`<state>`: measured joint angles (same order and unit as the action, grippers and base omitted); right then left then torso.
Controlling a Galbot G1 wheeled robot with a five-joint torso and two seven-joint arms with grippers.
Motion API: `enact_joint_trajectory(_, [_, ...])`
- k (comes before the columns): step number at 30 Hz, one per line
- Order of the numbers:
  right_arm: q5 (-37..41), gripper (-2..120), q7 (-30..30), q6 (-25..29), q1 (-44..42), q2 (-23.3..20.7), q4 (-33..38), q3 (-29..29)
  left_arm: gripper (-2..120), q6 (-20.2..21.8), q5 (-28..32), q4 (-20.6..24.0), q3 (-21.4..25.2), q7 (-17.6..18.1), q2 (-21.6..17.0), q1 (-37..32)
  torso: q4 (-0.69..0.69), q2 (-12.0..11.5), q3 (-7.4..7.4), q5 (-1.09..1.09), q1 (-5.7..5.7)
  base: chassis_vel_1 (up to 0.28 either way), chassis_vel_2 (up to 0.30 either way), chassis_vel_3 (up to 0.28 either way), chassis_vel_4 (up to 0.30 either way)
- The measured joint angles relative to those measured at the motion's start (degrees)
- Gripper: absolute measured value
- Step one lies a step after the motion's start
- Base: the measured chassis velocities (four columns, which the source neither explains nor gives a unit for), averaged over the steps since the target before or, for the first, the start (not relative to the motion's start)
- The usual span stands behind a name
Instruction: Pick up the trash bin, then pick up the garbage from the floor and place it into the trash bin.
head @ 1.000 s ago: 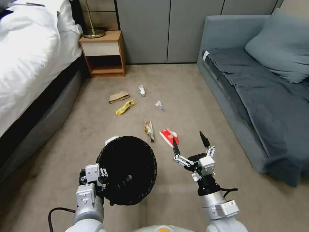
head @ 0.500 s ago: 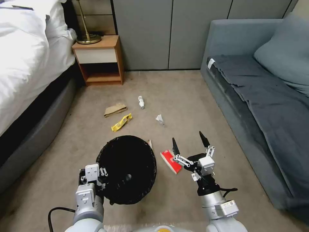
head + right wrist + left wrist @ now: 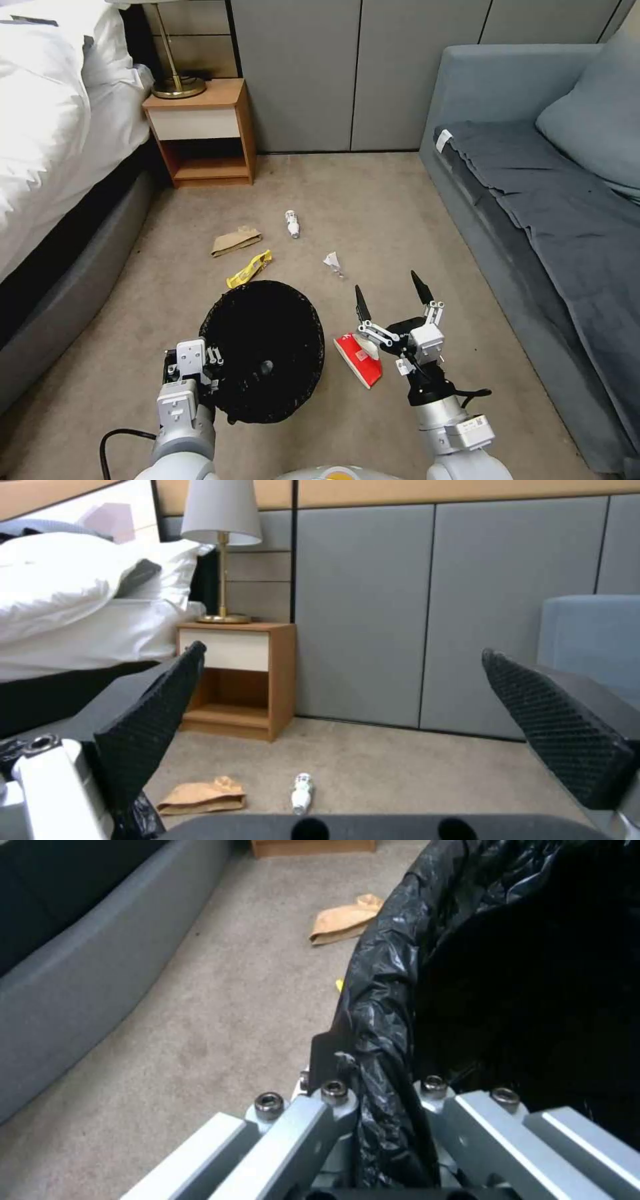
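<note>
Black crinkled plastic was pinched between the fingers of the left gripper (image 3: 363, 1120), which had clamped on the near rim of the small round bin with its black bag liner (image 3: 263, 350) and held it low in front of the robot, mouth up, so the first half of the job looked done. The right gripper (image 3: 393, 297) hung beside it with its dark pointed fingers spread wide and nothing between them, held high and pointing forward, with the flattened red-and-white carton (image 3: 359, 357) on the beige carpet (image 3: 373, 200) well below and to its left. I could make out no litter inside the dark liner, so the gathering seemed hardly begun. Further out lay a yellow wrapper (image 3: 249, 269) close to the bin's far rim, a crumpled brown paper bag (image 3: 236, 241), a small white plastic bottle (image 3: 292, 224) and a scrap of crumpled white tissue (image 3: 332, 261), all apart from one another on open floor. Room was bounded by the white-covered bed (image 3: 53, 133) on the left, the grey sofa (image 3: 533, 200) on the right, and the wooden nightstand (image 3: 200, 133) against the grey panelled wall (image 3: 347, 67); the carpet between them gave fair space to reach and drive.
</note>
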<state>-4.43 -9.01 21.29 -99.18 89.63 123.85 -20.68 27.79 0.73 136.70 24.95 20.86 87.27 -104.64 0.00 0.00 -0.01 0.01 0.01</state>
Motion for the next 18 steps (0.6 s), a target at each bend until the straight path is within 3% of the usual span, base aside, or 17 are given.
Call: enact_joint_trajectory(18, [0.1, 100, 0.0, -0.3, 0.6, -0.1, -0.2, -0.1, 1, -0.5, -0.6, -0.3, -0.2, -0.5, 0.3, 0.1, 0.0, 0.0, 0.0, -0.01, 0.0, 0.0, 0.0, 0.0, 0.0])
